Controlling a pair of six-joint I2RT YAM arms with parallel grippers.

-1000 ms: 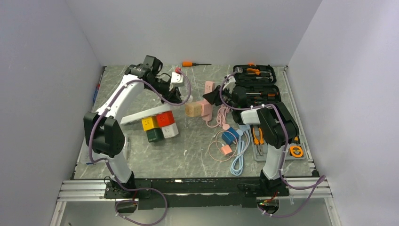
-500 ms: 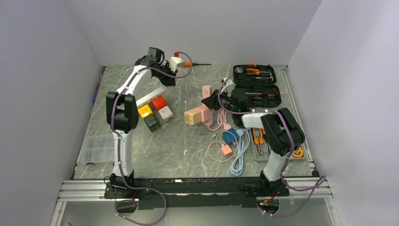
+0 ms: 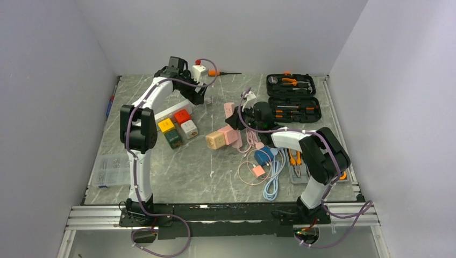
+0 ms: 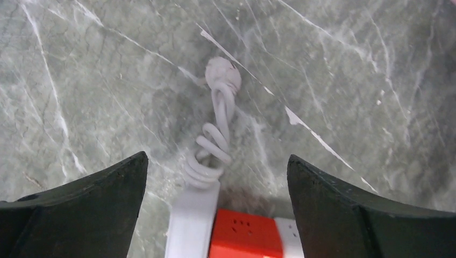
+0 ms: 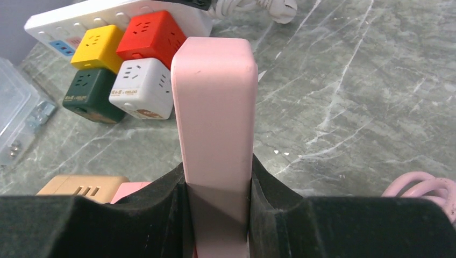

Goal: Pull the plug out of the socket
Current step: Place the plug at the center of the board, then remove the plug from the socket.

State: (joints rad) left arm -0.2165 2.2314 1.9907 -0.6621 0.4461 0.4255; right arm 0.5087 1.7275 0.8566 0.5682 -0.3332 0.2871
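Two claws show in the view from above. The left claw (image 3: 200, 97) is spread wide and holds nothing, just behind the red socket cube (image 3: 182, 116). The right claw (image 3: 235, 115) is clamped on the pink plug (image 3: 229, 109), which sits to the right of that cube and apart from it, over the grey worktop (image 3: 183, 177). The plug's long axis runs toward the back here. In the left wrist view, the left claw (image 4: 216, 160) has its black fingers far apart with nothing between them. Under the gap a white cord (image 4: 221, 107) lies looped on the worktop just beyond the red socket cube (image 4: 247, 242). In the right wrist view, the pink plug (image 5: 215, 97) is a smooth, matte slab with rounded corners. Its long axis runs across the right claw's fingers, and its free end points up and toward the back. The fingers (image 5: 279, 215) press on both of its broad sides.
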